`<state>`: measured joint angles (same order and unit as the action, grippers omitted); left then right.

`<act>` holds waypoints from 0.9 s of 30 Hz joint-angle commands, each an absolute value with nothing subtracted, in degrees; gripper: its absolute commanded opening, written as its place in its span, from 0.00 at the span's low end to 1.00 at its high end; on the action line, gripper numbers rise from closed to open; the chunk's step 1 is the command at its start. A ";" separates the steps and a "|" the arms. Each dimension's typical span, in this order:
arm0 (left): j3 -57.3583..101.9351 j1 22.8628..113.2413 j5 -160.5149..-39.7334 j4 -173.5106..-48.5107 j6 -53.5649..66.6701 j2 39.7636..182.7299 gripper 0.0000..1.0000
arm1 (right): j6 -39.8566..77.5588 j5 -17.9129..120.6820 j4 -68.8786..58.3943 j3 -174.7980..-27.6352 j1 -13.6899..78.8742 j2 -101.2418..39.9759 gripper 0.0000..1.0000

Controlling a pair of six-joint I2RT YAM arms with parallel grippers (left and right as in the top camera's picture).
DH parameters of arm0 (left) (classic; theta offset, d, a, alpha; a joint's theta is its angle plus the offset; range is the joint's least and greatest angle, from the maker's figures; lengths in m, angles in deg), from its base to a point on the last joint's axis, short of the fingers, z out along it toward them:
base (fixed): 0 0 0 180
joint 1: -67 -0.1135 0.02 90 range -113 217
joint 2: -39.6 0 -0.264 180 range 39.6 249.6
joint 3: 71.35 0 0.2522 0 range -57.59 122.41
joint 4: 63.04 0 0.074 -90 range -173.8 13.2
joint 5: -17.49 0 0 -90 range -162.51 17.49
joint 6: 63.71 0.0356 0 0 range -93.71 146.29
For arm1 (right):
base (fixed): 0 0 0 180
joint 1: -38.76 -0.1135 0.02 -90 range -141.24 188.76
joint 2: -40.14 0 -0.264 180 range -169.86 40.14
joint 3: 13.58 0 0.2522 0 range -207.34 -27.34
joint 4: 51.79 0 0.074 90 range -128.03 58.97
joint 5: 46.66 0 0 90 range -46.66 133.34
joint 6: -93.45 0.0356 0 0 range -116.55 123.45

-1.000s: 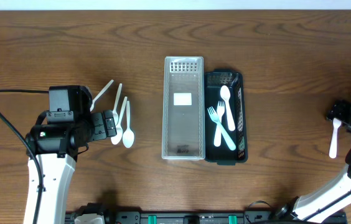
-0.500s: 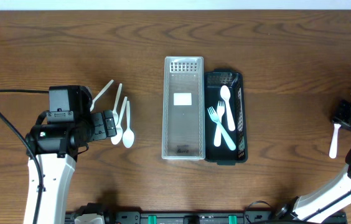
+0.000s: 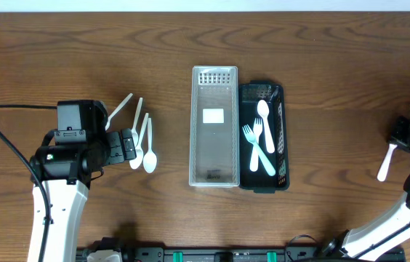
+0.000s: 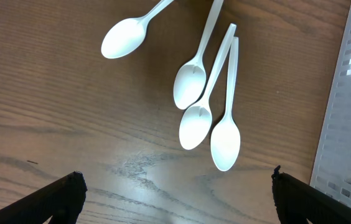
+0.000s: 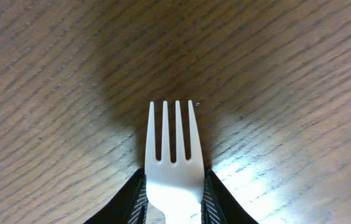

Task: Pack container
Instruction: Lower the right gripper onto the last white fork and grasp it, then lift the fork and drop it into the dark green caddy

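Fork (image 5: 174, 163) is pinched in the right gripper (image 5: 174, 202). The jaws are clenched on its neck, the tines stick out ahead of them, and the handle trails behind out of the wrist view. From overhead the fork (image 3: 384, 166) hangs slantwise off the right gripper (image 3: 408, 137) at the far right table edge, well apart from both trays. I can't tell whether it's lifted off the wood or resting on it.

Left gripper (image 4: 175, 186) has its jaws spread wide and holds nothing. Four white spoons (image 4: 195, 124) lie ahead of the jaws, untouched.

Risks:
- The grip is on thin, slick plastic near one end, so the long handle could swing or pivot in the jaws during the move.
- If the handle is low, it could drag on the table and twist the fork loose.
- Released tilted, the fork could land across a tray rim or in the wrong tray.

Containers: the black tray (image 3: 280, 138) holds a spoon and two forks, overlapping. The clear tray (image 3: 194, 127) touches its side and shows only a white label patch, no cutlery.
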<state>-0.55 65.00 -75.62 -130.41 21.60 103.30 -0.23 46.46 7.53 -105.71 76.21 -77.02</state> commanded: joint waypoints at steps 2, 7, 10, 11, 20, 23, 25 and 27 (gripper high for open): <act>0.13 64.83 -76.17 -130.52 21.23 103.59 0.97 | 3.18 48.75 9.33 -106.78 75.64 -77.40 0.18; 0.13 64.83 -76.17 -130.52 21.23 103.59 0.97 | 6.04 48.77 11.03 -108.72 72.54 -71.34 0.17; 0.13 64.83 -76.17 -130.52 21.23 103.59 0.97 | 7.73 49.08 11.99 -110.04 68.30 -64.68 0.15; 0.13 64.83 -76.17 -130.52 21.23 103.59 0.97 | 7.73 49.54 12.56 -110.60 66.33 -62.12 0.13; 0.13 64.83 -76.17 -130.52 21.23 103.59 0.97 | 12.58 49.14 16.98 -112.59 41.39 -45.66 0.07; 0.13 64.83 -76.17 -130.54 21.23 103.59 0.97 | 16.10 49.12 17.98 -112.55 33.24 -45.55 0.06; 0.13 64.83 -76.17 -130.54 21.23 103.59 0.97 | 17.78 48.82 18.24 -112.40 29.50 -46.47 0.05; 0.13 64.83 -76.17 -130.54 21.23 103.59 0.97 | 19.38 47.85 18.59 -112.35 25.87 -48.22 0.05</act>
<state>-0.55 65.00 -75.64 -130.41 21.60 103.30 14.83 49.19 18.11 -112.88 29.50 -45.86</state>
